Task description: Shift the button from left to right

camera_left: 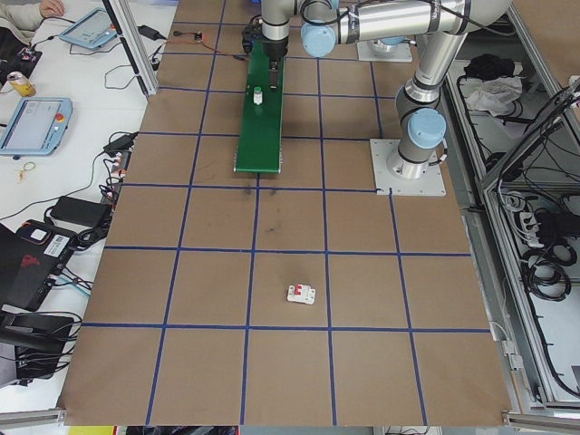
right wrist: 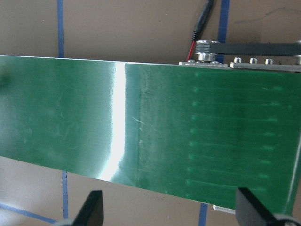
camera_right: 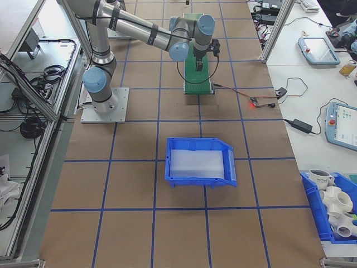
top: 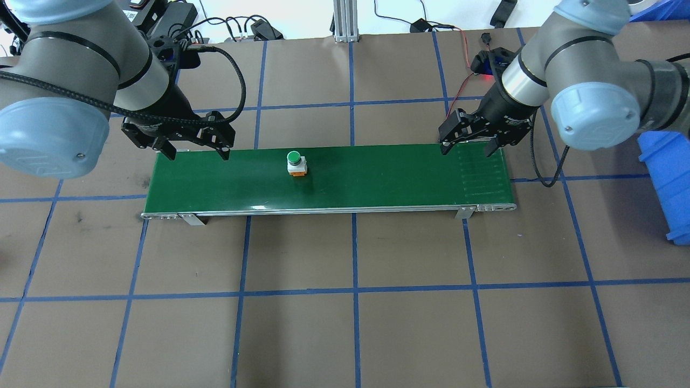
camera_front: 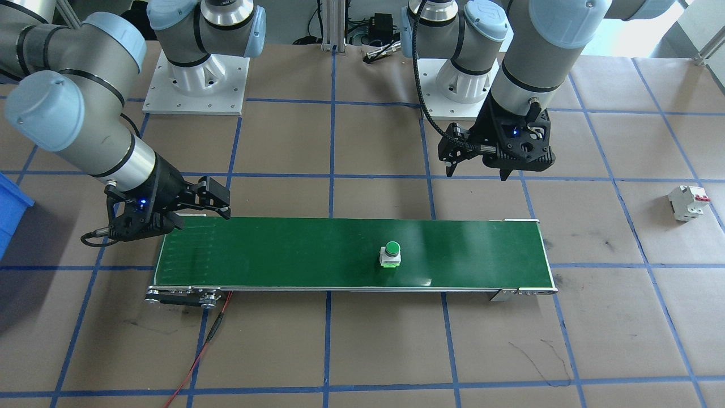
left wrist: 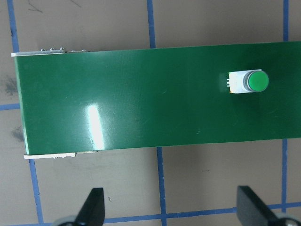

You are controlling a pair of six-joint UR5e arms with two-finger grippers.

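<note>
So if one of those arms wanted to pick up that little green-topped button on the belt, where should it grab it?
Probably by the boxy white body under the round cap, coming straight down from above. The button stands upright on the green conveyor belt with nothing beside it, and its flat sides suit two fingers better than the rounded cap. The open left end effector is the closer one.

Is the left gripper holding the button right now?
No. The button stands alone on the green belt, and the left gripper hangs open beside it.
</note>
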